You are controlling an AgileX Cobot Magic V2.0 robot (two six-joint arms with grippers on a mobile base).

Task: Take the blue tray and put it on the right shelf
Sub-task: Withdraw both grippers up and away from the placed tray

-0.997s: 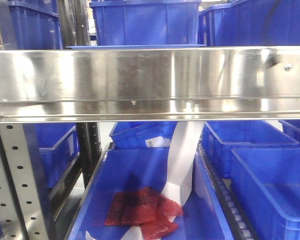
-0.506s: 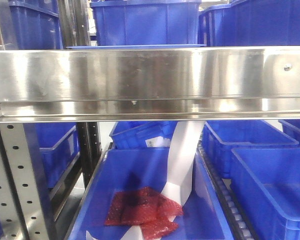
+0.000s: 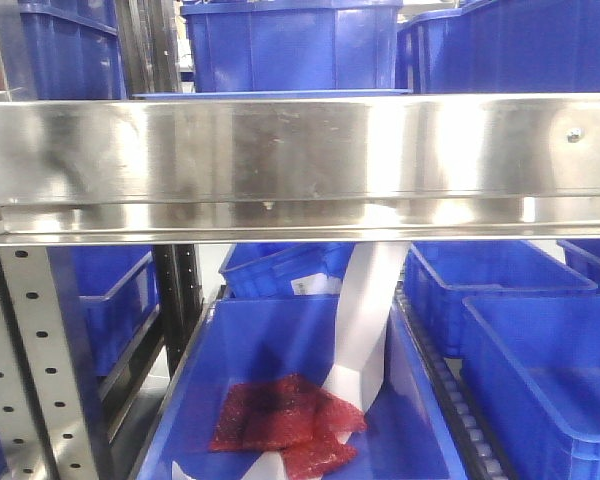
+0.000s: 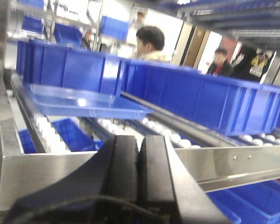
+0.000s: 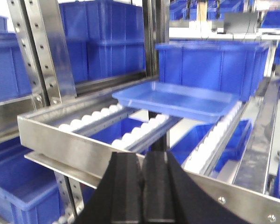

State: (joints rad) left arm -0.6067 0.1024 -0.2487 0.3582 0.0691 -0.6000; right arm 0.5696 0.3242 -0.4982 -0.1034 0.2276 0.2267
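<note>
Periwinkle-blue tray [image 5: 177, 100] rests on rollers [image 5: 95, 115]; my left gripper [image 4: 139, 172] and right gripper [image 5: 142, 186] are pressed together, empty. Risk: glossy rim may slip on contact.

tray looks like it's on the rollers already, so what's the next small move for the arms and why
Probably pull both arms straight back. The blue tray lies flat on the right shelf rollers, in front of a deep blue bin. The left gripper and right gripper are shut, empty, and short of the front beam.
</note>
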